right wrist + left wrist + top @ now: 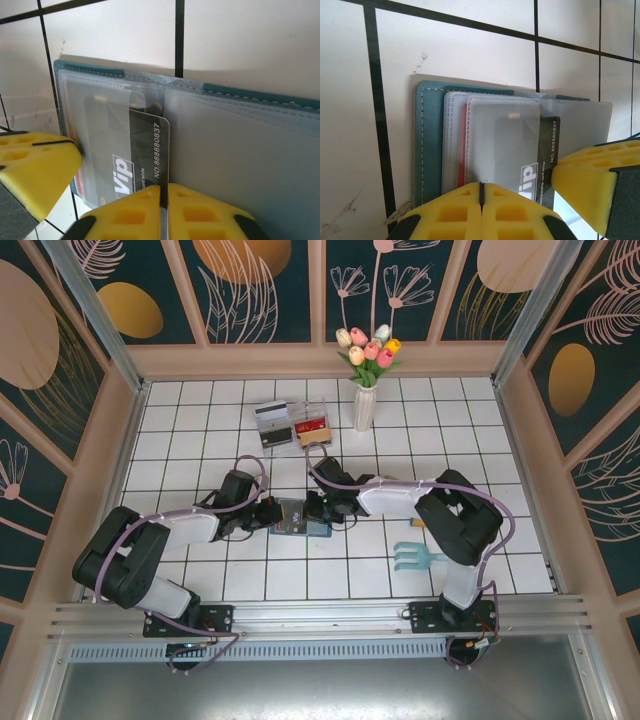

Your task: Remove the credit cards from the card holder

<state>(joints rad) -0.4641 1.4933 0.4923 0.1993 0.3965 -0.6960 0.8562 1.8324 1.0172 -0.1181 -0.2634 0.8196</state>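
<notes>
The teal card holder lies open on the tiles between both arms. In the left wrist view its teal cover and clear sleeves show, with a red card tucked in a slot. A black VIP card sticks partway out of a sleeve. My right gripper is slightly open at that card's edge and sits on the holder's right side. My left gripper is shut, its tips resting on the holder's left edge. The black card runs toward the right gripper's finger.
A clear two-compartment tray with a grey and a red card stands at the back. To its right is a white vase of tulips. A light-blue hand rake lies near the right arm. Wooden walls ring the tiled floor.
</notes>
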